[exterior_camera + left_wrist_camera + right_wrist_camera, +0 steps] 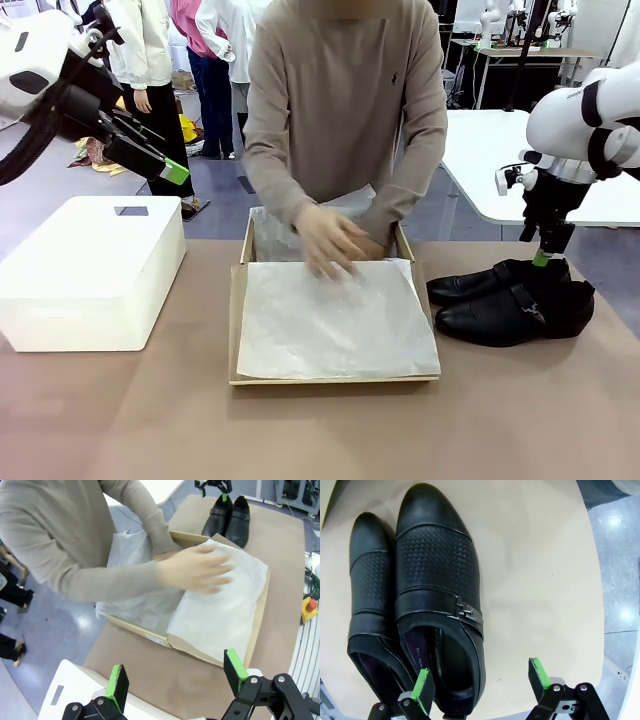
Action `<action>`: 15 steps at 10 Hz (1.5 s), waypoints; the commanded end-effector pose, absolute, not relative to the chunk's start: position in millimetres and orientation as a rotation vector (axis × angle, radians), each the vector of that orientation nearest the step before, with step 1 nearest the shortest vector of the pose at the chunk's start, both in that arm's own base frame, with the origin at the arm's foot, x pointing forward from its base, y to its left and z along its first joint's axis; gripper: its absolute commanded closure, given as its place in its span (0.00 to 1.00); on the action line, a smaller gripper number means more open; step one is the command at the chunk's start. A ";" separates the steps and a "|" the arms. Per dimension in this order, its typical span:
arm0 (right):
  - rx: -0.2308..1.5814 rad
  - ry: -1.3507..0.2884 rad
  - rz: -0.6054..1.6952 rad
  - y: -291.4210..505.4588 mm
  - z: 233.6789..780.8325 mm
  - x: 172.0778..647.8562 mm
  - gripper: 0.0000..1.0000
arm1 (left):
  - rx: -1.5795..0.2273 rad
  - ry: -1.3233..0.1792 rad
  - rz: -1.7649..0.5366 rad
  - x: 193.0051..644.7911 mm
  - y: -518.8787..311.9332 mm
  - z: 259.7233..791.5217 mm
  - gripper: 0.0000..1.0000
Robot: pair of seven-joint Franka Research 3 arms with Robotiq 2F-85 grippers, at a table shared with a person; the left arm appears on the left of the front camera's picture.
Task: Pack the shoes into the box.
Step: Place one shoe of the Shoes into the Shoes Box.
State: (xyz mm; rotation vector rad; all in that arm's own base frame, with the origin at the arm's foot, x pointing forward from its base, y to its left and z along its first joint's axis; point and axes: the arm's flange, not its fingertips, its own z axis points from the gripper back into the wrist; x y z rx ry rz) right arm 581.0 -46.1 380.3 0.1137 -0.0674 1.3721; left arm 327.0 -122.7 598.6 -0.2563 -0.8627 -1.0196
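The shoes [510, 300] lie side by side on the surface [520, 420] just right of the box [236, 330], toes pointing at it, long axes running across towards the box. The right tool [545, 256] hangs directly over their heel end, fingers spread and set crosswise to the shoes, one pad above the strapped shoe's opening, the other above bare surface. This arm is far nearer. The left tool [172, 170], also spread, is raised above the white bin [90, 270], well apart. The box holds white tissue paper [335, 325], with a person's hand [330, 240] moving over it, and no shoe yet.
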 end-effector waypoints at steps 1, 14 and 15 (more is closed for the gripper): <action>0.133 -0.096 1.394 -50.7 378.2 590.5 0.00 | -0.266 -0.865 -1.022 326.6 -121.5 598.3 0.00; 0.112 -0.017 1.353 -50.8 334.4 606.2 0.32 | -0.266 -0.865 -1.022 326.6 -121.5 598.3 0.00; 0.121 -0.009 1.349 -50.5 334.5 606.6 0.50 | -0.266 -0.865 -1.022 326.6 -121.5 598.3 0.00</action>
